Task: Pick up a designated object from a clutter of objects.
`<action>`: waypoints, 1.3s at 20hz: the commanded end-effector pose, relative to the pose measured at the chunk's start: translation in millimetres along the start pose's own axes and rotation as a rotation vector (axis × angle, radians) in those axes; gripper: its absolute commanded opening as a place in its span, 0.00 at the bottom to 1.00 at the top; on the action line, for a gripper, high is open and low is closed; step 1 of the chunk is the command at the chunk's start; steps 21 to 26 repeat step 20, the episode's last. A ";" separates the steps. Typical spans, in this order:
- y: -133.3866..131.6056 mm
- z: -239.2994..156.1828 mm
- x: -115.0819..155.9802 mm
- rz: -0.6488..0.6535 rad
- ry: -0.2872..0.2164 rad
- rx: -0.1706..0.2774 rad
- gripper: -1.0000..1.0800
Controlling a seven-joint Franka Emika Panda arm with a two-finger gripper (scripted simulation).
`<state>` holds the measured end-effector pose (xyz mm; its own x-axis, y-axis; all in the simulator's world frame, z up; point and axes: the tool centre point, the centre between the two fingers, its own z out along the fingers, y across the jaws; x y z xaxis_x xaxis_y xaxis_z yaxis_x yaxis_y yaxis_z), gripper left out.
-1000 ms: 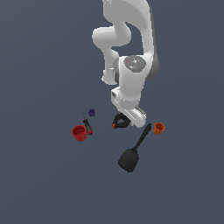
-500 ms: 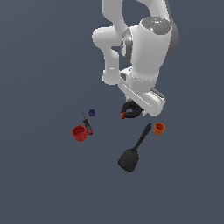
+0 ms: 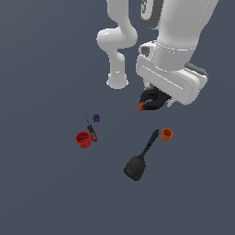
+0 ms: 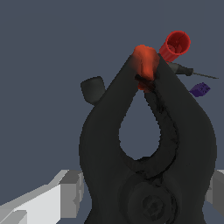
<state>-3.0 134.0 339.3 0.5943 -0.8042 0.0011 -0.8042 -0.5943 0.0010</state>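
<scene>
Fingers of mine are closed on the small black spring clamp with red-orange tips, which a second ago sat low among the clutter and now hangs well above the counter, clear of everything, so I judge the pick essentially made. Below I count one red plastic cup, one small orange cup, one black long-handled spatula, one black-and-red screwdriver just beside the red cup, and one tiny purple piece.
</scene>
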 end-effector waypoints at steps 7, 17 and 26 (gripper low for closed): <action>-21.3 -62.3 -10.5 0.000 0.000 0.001 0.00; -32.7 -90.4 -14.5 0.000 -0.001 0.001 0.00; -33.3 -91.7 -14.7 0.000 -0.001 0.001 0.00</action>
